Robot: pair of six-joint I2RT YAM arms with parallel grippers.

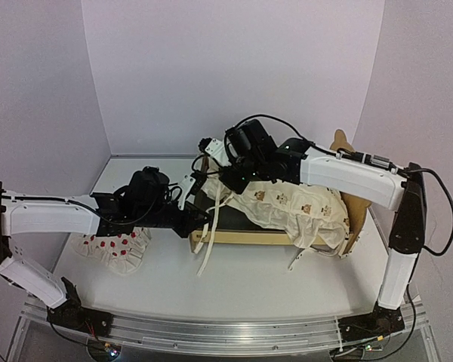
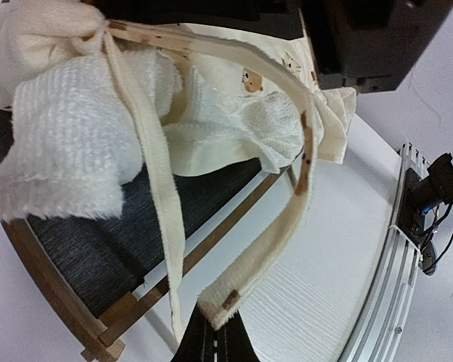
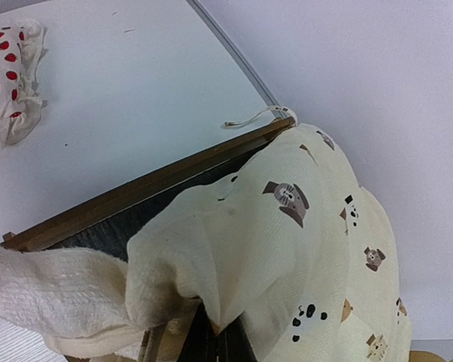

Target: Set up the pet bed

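1. White table (image 1: 249, 286) stands under pale lilac walls (image 1: 234, 68), and both arms reach in over it.
2. Bed (image 1: 245, 237) sits right of centre on the table, with its headboard (image 1: 356, 215) at the right end and its grey base (image 2: 98, 249) partly bare at the left end.
3. Quilt (image 1: 294, 204) is heaped over most of the bed, its fleecy underside showing at the left end.
4. Left gripper (image 2: 211, 332) is closed, pinching the end of the quilt's cream strap (image 2: 291, 219) just beside the bed's left end.
5. Right gripper (image 3: 211, 335) is closed on a fold of quilt above the bed's left end.
6. Pillow (image 1: 109, 249) lies on the table under the left arm, well apart from the bed.
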